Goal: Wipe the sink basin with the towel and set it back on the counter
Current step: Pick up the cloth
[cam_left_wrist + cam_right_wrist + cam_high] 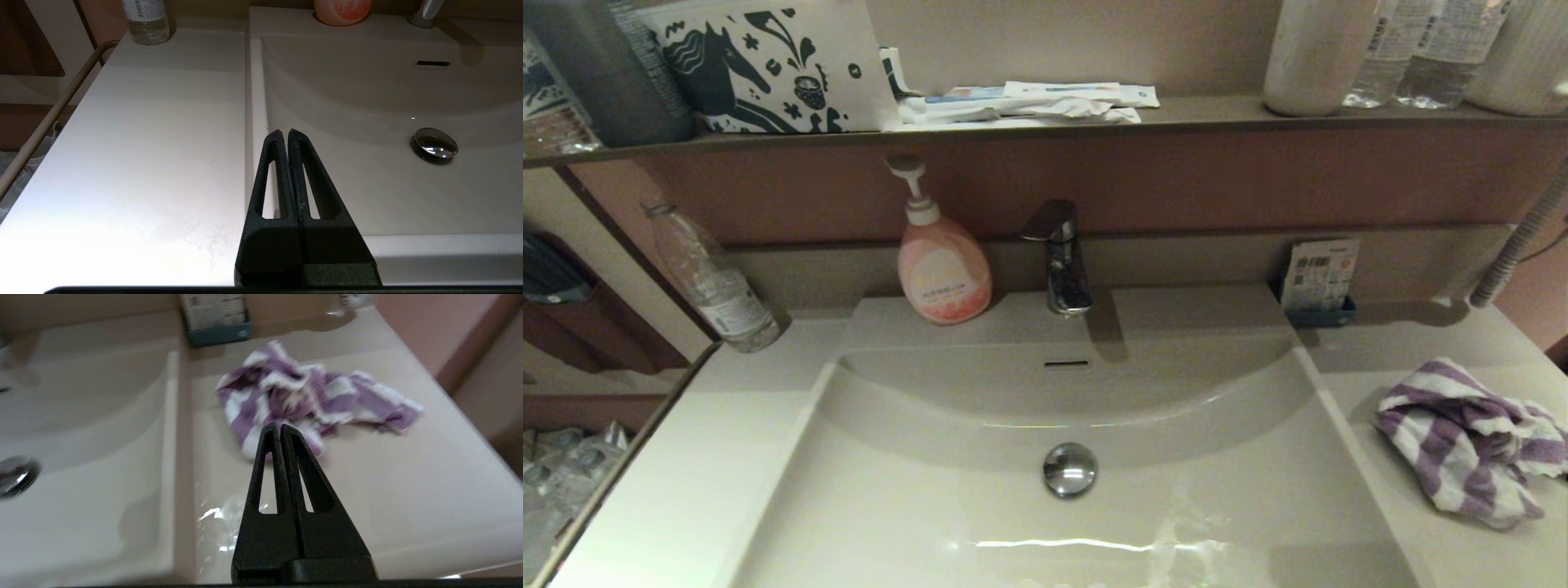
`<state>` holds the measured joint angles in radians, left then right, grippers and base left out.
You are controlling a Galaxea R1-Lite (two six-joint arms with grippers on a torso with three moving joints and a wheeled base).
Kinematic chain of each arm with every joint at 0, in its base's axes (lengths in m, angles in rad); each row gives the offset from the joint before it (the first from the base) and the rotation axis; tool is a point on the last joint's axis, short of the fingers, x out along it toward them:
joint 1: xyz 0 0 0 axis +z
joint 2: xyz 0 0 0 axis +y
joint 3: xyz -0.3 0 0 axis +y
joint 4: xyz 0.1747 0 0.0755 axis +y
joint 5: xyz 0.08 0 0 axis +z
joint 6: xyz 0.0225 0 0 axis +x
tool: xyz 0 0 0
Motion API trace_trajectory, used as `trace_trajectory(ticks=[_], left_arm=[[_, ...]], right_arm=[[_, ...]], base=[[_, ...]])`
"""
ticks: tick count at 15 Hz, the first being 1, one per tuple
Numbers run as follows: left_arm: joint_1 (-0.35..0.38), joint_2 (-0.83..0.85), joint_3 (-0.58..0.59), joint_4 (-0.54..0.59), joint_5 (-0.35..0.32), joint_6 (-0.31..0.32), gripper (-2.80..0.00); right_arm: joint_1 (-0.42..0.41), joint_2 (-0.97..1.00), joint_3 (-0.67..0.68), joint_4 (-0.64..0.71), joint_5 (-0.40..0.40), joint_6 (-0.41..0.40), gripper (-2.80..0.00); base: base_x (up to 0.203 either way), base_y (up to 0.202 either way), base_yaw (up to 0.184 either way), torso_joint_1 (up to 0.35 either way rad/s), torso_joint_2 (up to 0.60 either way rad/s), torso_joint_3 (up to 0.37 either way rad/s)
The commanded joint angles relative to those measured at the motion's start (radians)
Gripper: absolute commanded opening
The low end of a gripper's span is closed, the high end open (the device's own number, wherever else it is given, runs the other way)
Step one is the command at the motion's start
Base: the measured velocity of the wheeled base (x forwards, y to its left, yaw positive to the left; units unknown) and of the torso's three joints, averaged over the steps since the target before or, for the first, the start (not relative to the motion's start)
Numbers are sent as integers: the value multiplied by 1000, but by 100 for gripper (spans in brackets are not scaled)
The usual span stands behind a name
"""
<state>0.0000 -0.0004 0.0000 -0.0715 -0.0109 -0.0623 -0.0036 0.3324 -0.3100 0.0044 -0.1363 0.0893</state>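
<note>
- Towel [310,396]: purple-and-white striped, crumpled in a loose heap on the worktop [408,490] to the right of the sink basin [980,506]. It lies just ahead of the right hand [281,426], not touching it; in view the fingertips overlap the cloth's near edge.
- Right hand: fingers pressed together, holding nothing, pointed at the towel's near edge.
- Left hand [284,132]: fingers likewise together and empty, hovering over the seam where the left worktop meets the basin's side wall; drain plug [434,145] off toward the basin's middle. Looks idle.
- Step in hand, as I judge it: either the very start, towel not yet picked up, or the very end, towel already set back. Wet streaks on the basin floor and a small puddle on the worktop below the right hand could fit either; cannot settle it.
- If the start: the next move calls for the right hand to part its fingers, go forward and down onto a raised fold, then close and lift clear of the basin rim.
- Outward: overflow slot [1066,363], chrome tap [1062,257], pink pump bottle [941,265], clear water bottle [715,282].
- Writing: a printed card in a blue holder [1319,282] carries QR-like squares; text unreadable. Pump bottle label and the shelf packets also unreadable.
</note>
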Motion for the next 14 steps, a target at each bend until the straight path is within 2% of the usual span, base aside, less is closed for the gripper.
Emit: trace_trajectory(ticks=[1, 5, 9, 12, 14], left_arm=[[0, 2, 0, -1, 0, -1, -280], [0, 2, 0, -1, 0, -1, -280], [0, 2, 0, -1, 0, -1, -280], [0, 2, 0, -1, 0, -1, -280], [0, 2, 0, -1, 0, -1, -280]], right_arm=[[-1, 170, -52, 0, -25, 1, -280], [-3, 427, -153, 0, -135, 1, -280], [-19, 652, -242, 5, -159, -4, -280], [-112, 761, -336, 8, -158, -92, -280], [-135, 776, -376, 11, -157, -177, -280]], base=[[0, 0, 0, 0, 0, 0], [0, 0, 0, 0, 0, 0], [0, 0, 0, 0, 0, 0], [0, 0, 0, 0, 0, 0], [0, 0, 0, 0, 0, 0]])
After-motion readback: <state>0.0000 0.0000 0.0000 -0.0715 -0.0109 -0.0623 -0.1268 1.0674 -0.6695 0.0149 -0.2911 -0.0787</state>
